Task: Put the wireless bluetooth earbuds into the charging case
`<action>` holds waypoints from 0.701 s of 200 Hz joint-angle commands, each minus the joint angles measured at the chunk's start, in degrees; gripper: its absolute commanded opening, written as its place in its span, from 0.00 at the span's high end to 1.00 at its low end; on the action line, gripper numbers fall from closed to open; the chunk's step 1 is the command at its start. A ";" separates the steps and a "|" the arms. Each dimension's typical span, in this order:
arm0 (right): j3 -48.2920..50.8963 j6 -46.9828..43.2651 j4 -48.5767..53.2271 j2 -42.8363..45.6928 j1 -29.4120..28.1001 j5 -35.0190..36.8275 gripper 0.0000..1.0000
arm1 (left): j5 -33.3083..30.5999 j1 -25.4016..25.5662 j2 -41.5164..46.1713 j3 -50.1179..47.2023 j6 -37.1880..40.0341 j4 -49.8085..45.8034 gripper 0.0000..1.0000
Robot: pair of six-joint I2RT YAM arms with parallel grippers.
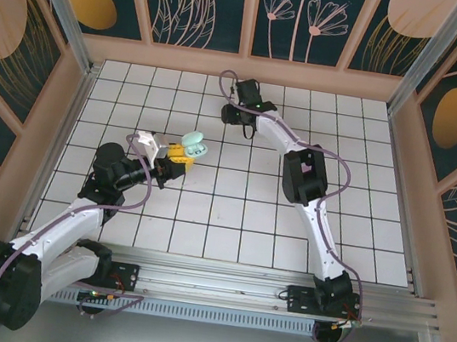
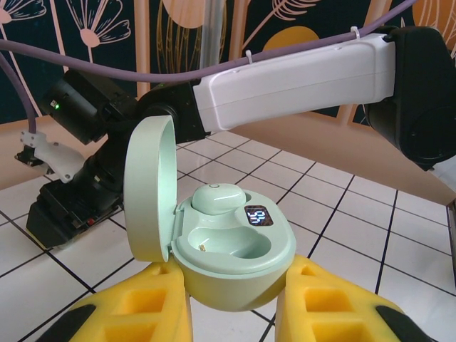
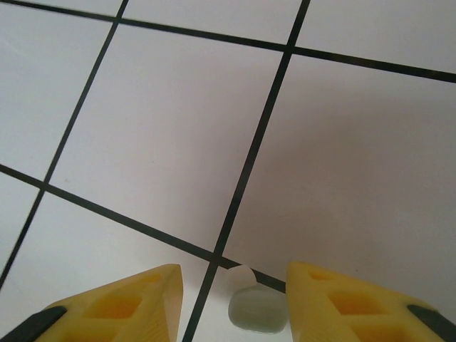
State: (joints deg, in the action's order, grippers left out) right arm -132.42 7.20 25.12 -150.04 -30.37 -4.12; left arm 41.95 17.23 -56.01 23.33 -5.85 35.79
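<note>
Left gripper (image 2: 235, 292) clamps charging case (image 2: 235, 246); right gripper (image 3: 231, 285) parted around earbud (image 3: 256, 311).

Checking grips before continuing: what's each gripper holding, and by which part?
Left gripper clamps the open mint charging case by its lower shell. Right gripper holds nothing; a mint earbud lies loose between its open jaws.

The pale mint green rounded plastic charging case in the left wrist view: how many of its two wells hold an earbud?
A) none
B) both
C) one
C: the open pale mint green charging case holds one mint earbud in its far well, while the near well lies bare.
</note>
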 commanded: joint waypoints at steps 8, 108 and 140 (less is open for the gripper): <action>-1.93 -5.20 2.94 -2.57 -0.65 -0.80 0.59 | 0.41 -0.32 -0.24 1.72 0.75 1.39 0.99; -2.53 -14.67 9.74 -3.27 -3.38 4.53 0.77 | -0.34 -0.35 1.97 1.09 0.40 0.34 0.99; -1.31 -14.00 10.78 -0.91 -3.45 3.91 0.83 | -0.69 -0.33 2.52 1.29 0.33 -0.02 0.99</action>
State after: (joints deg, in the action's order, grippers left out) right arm -134.28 -5.74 29.02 -151.89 -32.56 0.69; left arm 41.47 17.23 -54.59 23.33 -5.85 35.75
